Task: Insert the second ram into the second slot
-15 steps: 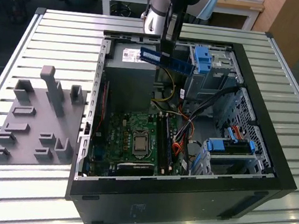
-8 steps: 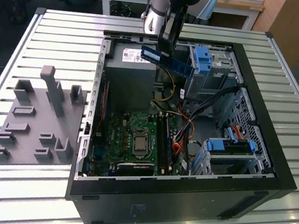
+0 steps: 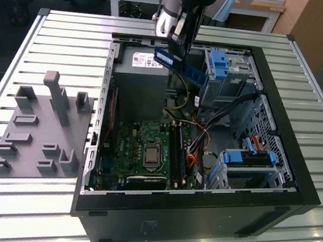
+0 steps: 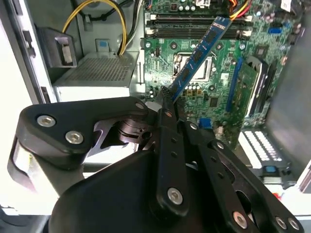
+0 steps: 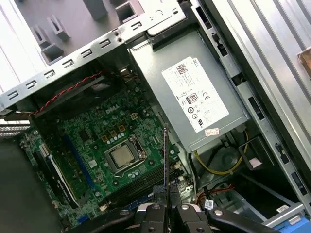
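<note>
Blue-green second ram (image 3: 180,66) hangs clamped near its middle in the gripper (image 3: 178,50) above the open case (image 3: 167,221); the motherboard (image 3: 126,147) lies at its six o'clock in the exterior view.

A slatted metal table (image 3: 66,31) bears an open computer case (image 3: 184,226) and a grey holder plate (image 3: 29,154).

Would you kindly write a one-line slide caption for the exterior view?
Gripper holds the ram in the air above the open case on a slatted table.
</note>
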You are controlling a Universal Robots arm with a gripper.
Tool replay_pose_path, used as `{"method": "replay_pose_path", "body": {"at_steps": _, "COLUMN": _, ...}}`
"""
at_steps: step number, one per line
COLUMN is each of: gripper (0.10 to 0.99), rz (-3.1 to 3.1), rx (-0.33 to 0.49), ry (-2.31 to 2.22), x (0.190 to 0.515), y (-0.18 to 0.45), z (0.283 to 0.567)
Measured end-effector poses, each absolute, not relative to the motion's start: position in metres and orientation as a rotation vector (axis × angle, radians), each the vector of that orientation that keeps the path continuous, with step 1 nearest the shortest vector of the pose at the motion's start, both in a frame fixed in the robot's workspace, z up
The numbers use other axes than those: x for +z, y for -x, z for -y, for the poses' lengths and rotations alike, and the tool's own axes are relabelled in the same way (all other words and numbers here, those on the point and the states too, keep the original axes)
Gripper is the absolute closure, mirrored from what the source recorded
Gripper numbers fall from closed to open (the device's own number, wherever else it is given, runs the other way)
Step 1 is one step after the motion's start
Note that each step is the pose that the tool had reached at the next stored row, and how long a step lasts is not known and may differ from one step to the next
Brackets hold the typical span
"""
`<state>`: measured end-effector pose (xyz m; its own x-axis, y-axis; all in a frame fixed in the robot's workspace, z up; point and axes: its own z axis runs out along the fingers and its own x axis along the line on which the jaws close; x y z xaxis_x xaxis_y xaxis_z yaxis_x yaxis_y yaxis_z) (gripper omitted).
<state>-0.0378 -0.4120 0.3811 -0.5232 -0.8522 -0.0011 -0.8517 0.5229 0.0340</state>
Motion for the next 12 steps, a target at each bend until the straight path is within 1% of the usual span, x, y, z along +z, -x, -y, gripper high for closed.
{"method": "replay_pose_path", "body": {"at_steps": 12, "gripper": 0.949, "rz": 2.796, "rx": -0.046, "ry": -1.399, "x": 0.3806, "y": 0.0378, "z": 0.4170}}
